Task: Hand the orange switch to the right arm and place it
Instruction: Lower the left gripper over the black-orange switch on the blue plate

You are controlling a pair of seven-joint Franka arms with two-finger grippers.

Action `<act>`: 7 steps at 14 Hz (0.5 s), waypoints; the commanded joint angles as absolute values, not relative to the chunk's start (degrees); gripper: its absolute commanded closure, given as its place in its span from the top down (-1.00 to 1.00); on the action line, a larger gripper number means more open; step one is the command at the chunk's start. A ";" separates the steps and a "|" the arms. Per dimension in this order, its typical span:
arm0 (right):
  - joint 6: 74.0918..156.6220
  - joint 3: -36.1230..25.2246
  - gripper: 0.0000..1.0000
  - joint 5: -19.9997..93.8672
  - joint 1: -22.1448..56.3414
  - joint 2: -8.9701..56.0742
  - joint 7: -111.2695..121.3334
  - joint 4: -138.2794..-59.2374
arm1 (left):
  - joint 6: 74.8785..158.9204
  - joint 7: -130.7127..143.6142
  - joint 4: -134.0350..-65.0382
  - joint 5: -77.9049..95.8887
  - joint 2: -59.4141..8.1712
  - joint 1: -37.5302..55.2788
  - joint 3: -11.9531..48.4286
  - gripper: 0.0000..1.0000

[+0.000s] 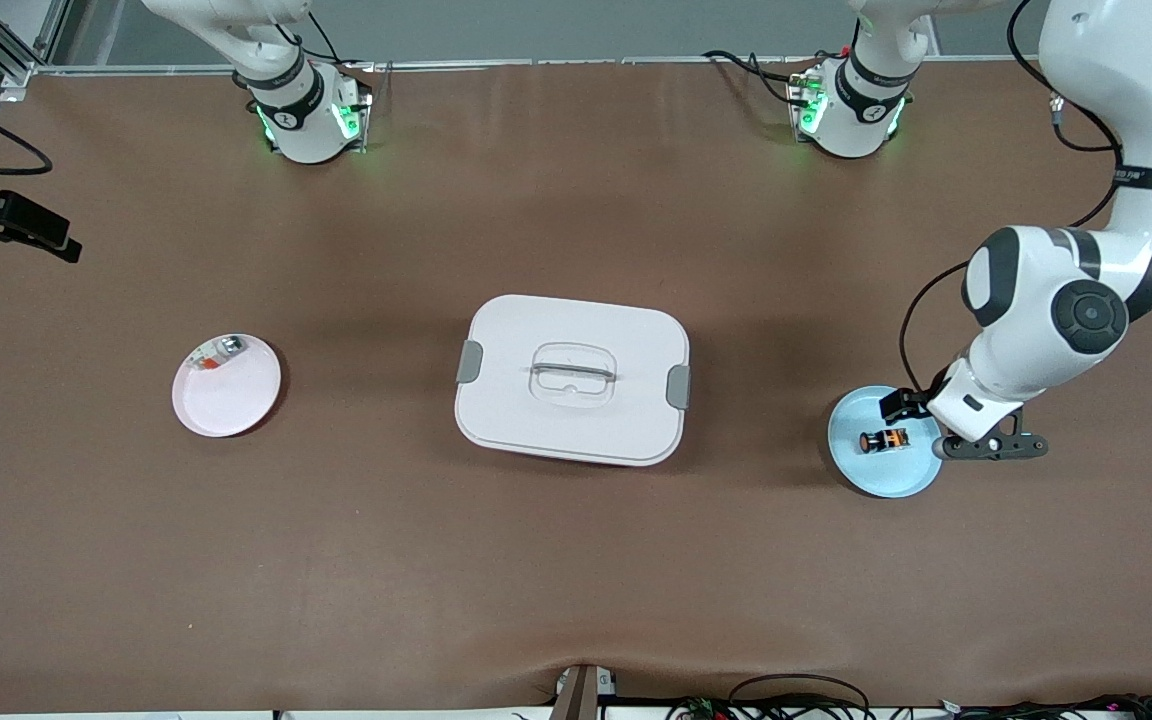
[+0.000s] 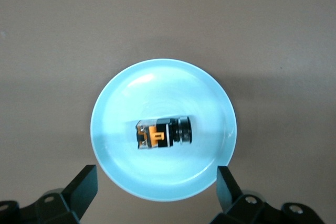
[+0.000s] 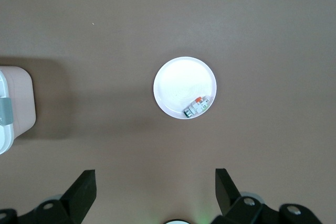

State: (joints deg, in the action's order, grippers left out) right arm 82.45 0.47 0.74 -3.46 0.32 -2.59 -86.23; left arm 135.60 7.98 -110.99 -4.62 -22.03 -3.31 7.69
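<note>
Over blue plate (image 1: 861, 470), left gripper (image 2: 156, 187) fingers spread above orange switch (image 1: 883, 439).

switch (image 1: 883, 439) lies on plate (image 1: 861, 472) beside box (image 1: 572, 380).

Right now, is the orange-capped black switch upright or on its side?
On its side: the orange-capped black switch lies lengthwise in the round light-blue plate.

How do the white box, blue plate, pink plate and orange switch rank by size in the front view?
1. White box, largest.
2. Blue plate and pink plate: look alike, not ranked.
3. Orange switch, smallest.
</note>
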 commanded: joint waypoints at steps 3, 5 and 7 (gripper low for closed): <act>82.09 1.41 1.00 -0.18 -4.31 0.09 -2.11 -85.87 | 140.70 12.04 -111.01 -5.01 -25.74 -3.25 8.09 1.00; 82.09 1.32 1.00 -0.18 -4.31 0.09 -2.11 -85.87 | 142.20 13.18 -111.00 -5.01 -26.89 -3.16 8.09 1.00; 82.09 1.32 1.00 -0.18 -4.31 0.09 -2.11 -85.87 | 143.69 13.27 -111.01 -5.27 -28.47 -3.16 8.00 1.00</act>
